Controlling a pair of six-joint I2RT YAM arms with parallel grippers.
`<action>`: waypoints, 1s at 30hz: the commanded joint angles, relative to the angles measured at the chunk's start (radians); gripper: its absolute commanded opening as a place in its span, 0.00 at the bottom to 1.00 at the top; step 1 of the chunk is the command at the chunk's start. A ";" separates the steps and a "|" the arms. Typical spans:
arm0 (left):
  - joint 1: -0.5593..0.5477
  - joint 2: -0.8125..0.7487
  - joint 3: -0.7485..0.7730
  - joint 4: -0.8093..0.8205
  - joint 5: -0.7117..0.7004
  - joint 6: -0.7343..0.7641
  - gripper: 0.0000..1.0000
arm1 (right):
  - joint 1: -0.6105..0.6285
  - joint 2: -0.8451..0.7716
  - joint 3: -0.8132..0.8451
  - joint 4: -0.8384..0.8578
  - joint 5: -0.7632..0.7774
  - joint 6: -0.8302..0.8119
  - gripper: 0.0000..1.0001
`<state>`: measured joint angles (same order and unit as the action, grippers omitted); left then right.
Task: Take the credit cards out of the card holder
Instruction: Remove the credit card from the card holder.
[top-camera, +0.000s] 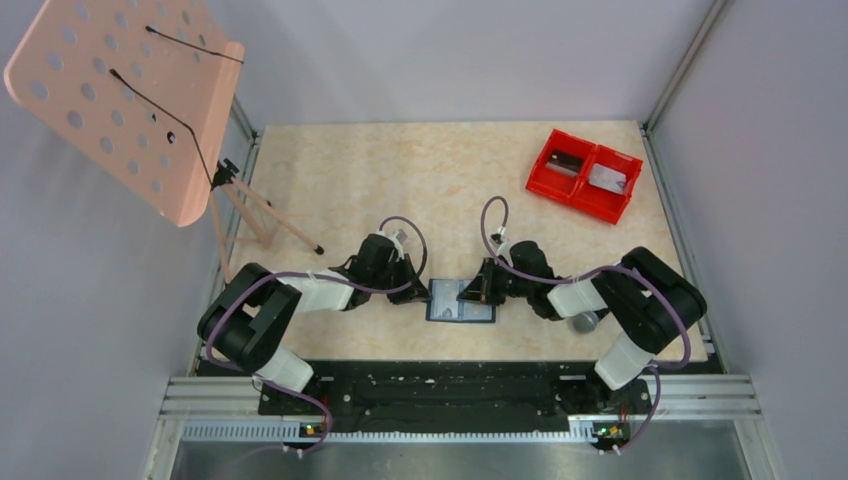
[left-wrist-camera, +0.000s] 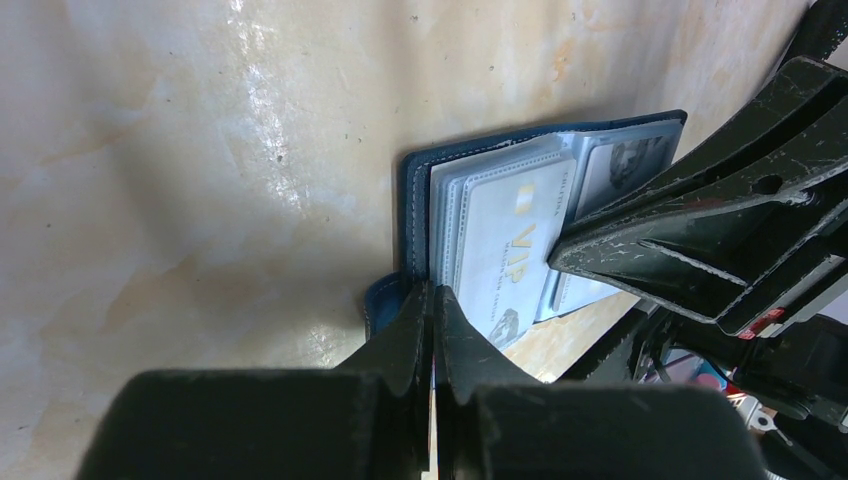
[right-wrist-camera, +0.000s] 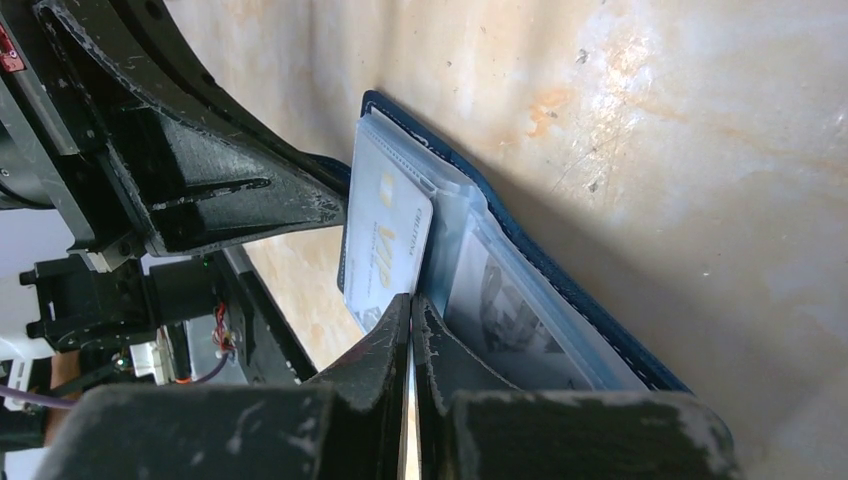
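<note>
Close to the near edge of the desk (top-camera: 400, 180), the card holder (top-camera: 455, 312) lay open between the arms. The left pincer (left-wrist-camera: 432, 300) was clamped on its edge, pinning it down. The right pincer (right-wrist-camera: 410, 305) had its tips together, seemingly nipping the rim of the pale card (right-wrist-camera: 385, 235). A good pull would run straight along the pocket, with the left hold firm so the sleeve stays down. Farther off sat the red bin (top-camera: 585, 175).
</note>
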<state>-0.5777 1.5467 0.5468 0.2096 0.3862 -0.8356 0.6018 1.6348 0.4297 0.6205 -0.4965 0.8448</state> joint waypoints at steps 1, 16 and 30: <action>-0.013 0.022 -0.039 -0.106 -0.059 0.032 0.00 | -0.002 -0.013 -0.011 0.038 -0.023 -0.043 0.00; -0.012 0.028 -0.036 -0.131 -0.083 0.044 0.00 | -0.070 -0.106 0.009 -0.179 -0.029 -0.127 0.00; -0.013 0.032 -0.033 -0.134 -0.085 0.044 0.00 | -0.117 -0.157 0.015 -0.248 -0.053 -0.157 0.00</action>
<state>-0.5793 1.5467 0.5468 0.2073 0.3805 -0.8352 0.4988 1.5074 0.4259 0.3744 -0.5346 0.7136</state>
